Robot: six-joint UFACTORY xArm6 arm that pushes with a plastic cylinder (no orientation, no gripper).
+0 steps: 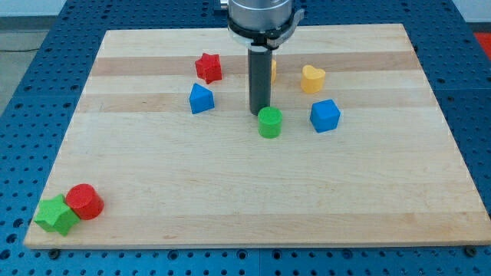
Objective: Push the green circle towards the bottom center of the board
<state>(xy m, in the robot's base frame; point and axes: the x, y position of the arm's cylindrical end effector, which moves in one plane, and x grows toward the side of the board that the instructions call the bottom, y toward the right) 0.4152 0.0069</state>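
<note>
My tip (258,113) rests just behind the green circle (269,123), touching or nearly touching its far-left edge, near the middle of the worktop (230,192). There is no pincer here, only the rod. A blue cube (324,116) sits just right of the circle, a blue triangular block (201,99) to its left. Farther back lie a red star (208,67), a yellow heart (312,78) and a yellow block (272,70) half hidden behind the rod. At the near-left corner a green star (57,215) touches a red cylinder (84,202).
</note>
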